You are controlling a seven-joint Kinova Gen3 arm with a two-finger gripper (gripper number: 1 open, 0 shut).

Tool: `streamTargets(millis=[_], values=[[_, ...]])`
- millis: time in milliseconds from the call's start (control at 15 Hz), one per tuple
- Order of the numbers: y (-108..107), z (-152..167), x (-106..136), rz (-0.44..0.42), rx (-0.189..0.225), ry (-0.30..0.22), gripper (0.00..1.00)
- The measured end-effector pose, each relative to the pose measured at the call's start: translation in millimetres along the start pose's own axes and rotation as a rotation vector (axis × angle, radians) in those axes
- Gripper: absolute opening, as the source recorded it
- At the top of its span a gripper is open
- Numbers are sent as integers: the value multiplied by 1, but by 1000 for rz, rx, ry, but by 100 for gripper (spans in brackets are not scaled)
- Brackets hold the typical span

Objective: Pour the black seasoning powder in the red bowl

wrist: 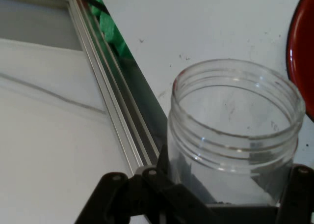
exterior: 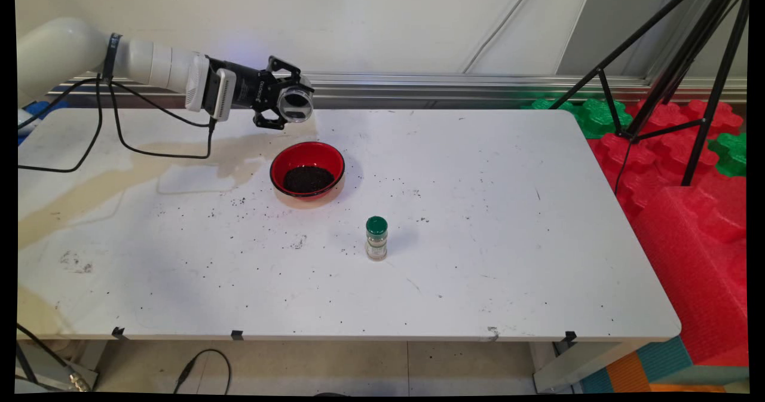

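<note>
A clear, lidless plastic jar [exterior: 295, 104] is clamped between the two black fingers of the tool [exterior: 291, 104], which are closed against its sides; the jar is held tipped on its side, its open mouth turned outward toward the tabletop's near side, high above the far-left part of the white tabletop [exterior: 478, 223]. In the hand view the jar [wrist: 234, 130] is seen to be empty, its threaded rim clear of the fingers, so the grip sits low on the body and the mouth is left unobstructed. Just below and slightly nearer stands a round red bowl [exterior: 307, 169] holding a heap of dark granules [exterior: 308, 178]; the jar is apart from it, not touching, and the bowl's rim [wrist: 300, 62] shows at the right edge of the hand view. Such a tipped hold above the bowl would suit pouring, judged from the pose alone. Near the tabletop's middle, well apart from bowl and tool, a small spice jar with a green cap [exterior: 376, 238] stands upright. Dark specks are scattered around the bowl. Wide open room is left toward the right and near edges; the far edge, bounded by an aluminium rail [exterior: 454, 81] along the wall, lies close behind the tool.
</note>
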Motion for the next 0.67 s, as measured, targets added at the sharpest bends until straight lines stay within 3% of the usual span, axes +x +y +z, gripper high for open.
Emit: streamTargets(millis=[667], values=[[3, -2, 7, 166, -2, 13, 0]])
